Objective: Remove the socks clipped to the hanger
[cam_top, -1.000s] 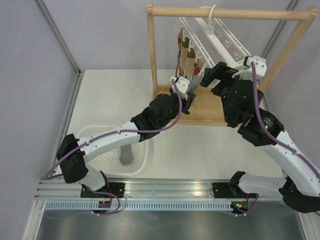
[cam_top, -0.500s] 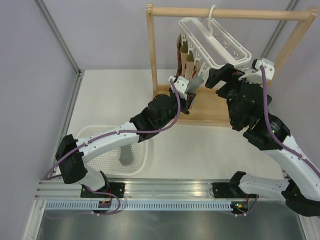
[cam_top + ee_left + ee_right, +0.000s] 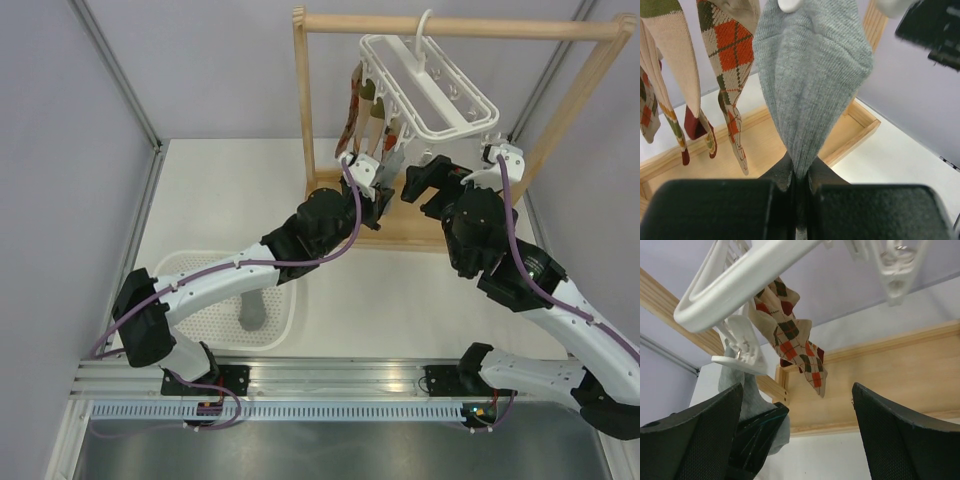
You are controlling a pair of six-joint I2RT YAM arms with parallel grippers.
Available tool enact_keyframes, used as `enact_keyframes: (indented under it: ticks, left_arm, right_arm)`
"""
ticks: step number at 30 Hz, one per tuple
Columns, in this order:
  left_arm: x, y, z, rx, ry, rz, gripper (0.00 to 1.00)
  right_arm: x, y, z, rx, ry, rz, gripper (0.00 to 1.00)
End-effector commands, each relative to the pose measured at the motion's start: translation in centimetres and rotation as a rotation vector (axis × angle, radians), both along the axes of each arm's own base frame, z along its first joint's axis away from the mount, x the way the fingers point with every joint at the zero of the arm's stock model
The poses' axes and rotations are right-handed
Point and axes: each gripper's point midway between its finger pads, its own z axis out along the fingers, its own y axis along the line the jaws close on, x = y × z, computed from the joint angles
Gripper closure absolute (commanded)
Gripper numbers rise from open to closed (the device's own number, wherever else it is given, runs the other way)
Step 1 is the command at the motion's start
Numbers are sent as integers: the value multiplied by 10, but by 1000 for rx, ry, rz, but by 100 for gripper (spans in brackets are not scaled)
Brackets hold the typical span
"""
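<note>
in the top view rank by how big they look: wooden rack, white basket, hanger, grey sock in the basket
1. wooden rack
2. white basket and hanger: they look alike, and the hanger hangs nearer the camera, so no ranking
3. grey sock in the basket

Ribbed knit sock (image 3: 810, 90), glossy plastic hanger (image 3: 745, 275), matt wooden rack (image 3: 460, 25).

table: white flat top (image 3: 220, 190), bare surface showing at far left and in the middle
rack base: light wooden tray (image 3: 410, 232) stands on the far middle-right part of the table, with an upright post at its left corner
basket: white perforated plastic basket (image 3: 290, 310) sits near left, close to the tray
near edge: aluminium rail (image 3: 330, 378) runs across the front, carrying both arm bases
</note>
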Motion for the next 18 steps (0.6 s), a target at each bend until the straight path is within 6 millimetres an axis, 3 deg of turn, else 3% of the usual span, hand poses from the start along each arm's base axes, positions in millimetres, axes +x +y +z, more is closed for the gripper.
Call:
enact_keyframes:
  ticks: [1,13,18]
  left_arm:
    - [-4,-9,8,-53,10,-30,98]
    - [-6,-10,3,-62,21,-32,98]
    - [-12,-9,9,-78,8,-37,98]
  right_arm:
    - [-1,11,5,61,-28,14,8]
    - [11,41,14,93,-71,-15,7]
    - [21,43,16,67,-79,-72,7]
